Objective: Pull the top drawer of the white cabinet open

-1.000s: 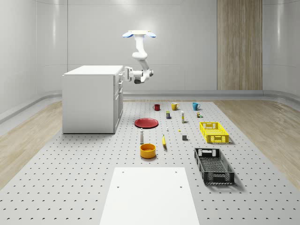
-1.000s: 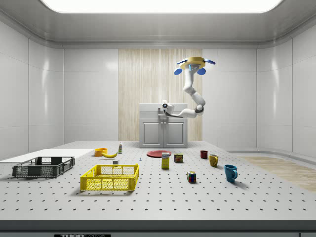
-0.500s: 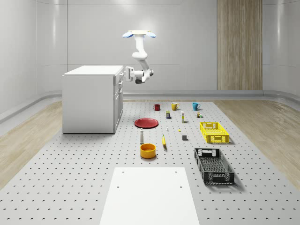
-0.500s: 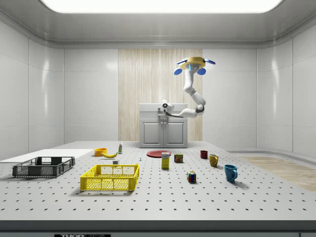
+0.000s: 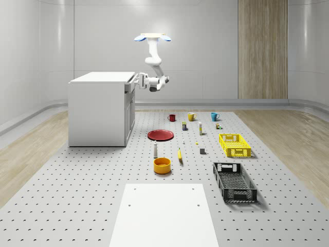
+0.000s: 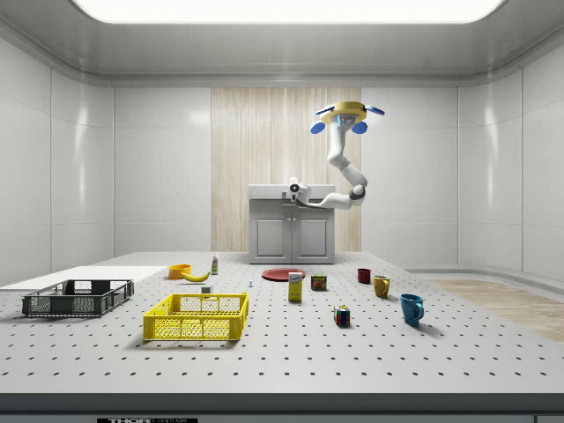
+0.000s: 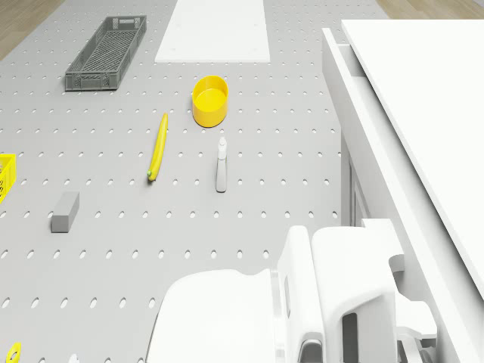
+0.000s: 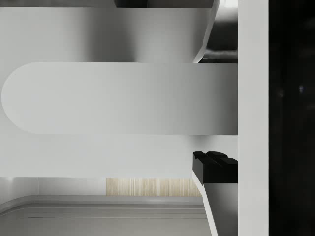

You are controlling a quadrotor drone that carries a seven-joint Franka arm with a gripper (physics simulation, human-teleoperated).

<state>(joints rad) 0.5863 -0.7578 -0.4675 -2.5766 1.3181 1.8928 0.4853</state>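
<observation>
The drone (image 5: 153,37), with a flat yellow body and blue rotor discs, hovers high in the air beside the front of the white cabinet (image 5: 97,110), above the perforated grey floor (image 5: 77,195). Its smooth white arm (image 5: 154,64) bends down in an elbow and reaches sideways to the cabinet. The gripper (image 5: 136,81) is at the top edge of the cabinet front, at the level of the top drawer (image 7: 348,113). In the drone view this drawer stands a little out from under the cabinet's flat white top. In the wrist view a long rounded white handle (image 8: 118,97) lies across the picture and one black fingertip (image 8: 214,167) is just beside it; I cannot tell if the fingers are spread or pressed on the handle.

The cabinet is a plain matte box near the far left corner of the floor in the whole-scene view. On the floor in front of it lie a round red plate (image 5: 160,135), a yellow bowl (image 5: 162,165), a curved banana (image 5: 180,154) and a black mesh crate (image 5: 234,181).
</observation>
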